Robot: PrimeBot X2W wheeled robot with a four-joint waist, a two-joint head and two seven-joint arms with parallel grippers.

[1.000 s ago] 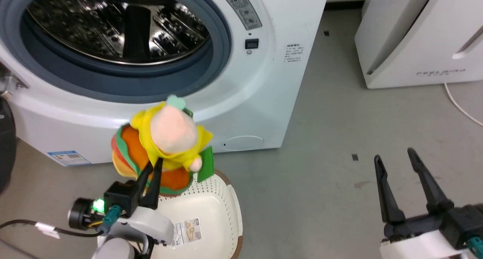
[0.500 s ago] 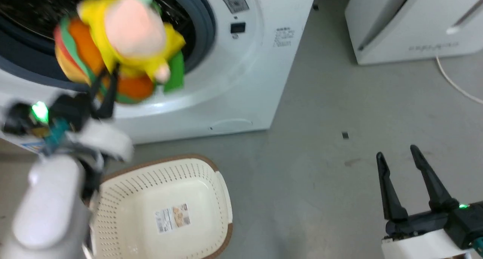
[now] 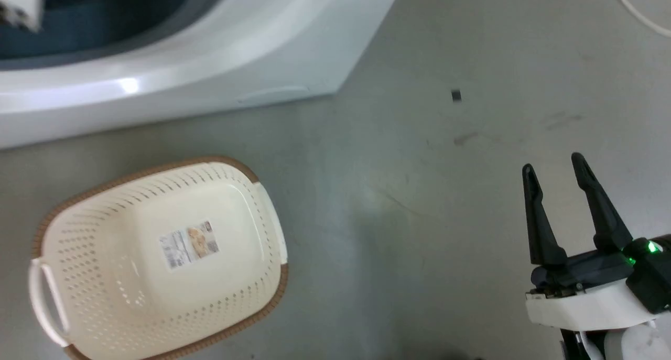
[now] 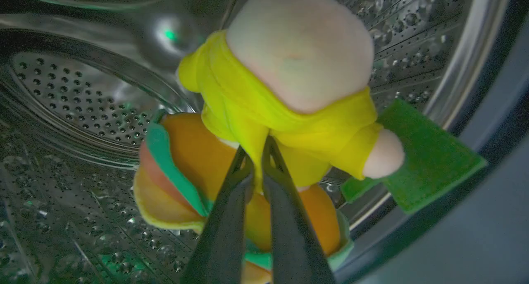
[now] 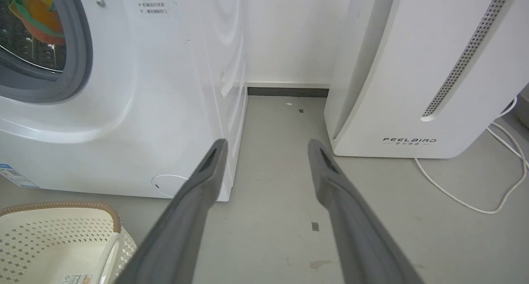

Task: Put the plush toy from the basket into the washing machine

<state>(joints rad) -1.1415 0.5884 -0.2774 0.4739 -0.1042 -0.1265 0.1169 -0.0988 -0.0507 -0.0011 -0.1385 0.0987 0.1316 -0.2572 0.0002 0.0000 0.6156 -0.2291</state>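
Where my left gripper (image 4: 254,145) rises from the bottom middle of the left wrist view, its two dark fingers are pinched almost together on the yellow top of the plush toy (image 4: 297,60), just under the peach-pink head. The toy's orange striped body bulges at lower left of the fingers, and a green flap sticks out toward the right. Behind it curves the perforated steel drum (image 4: 82,98). That puts the toy inside the porthole, probably clear of the drum wall, though so close a view makes this hard to judge.

At the lower right of the head view my right gripper (image 3: 551,163) has its fingers spread apart, grasping nothing, over grey floor (image 3: 419,218). The basket (image 3: 272,286) lies at lower left with its sticker label on the bottom. Beyond it, the white front of the washing machine (image 3: 209,72) fills the upper left. In the right wrist view a white FEELBIRD appliance (image 5: 413,69) stands farther off at the right.
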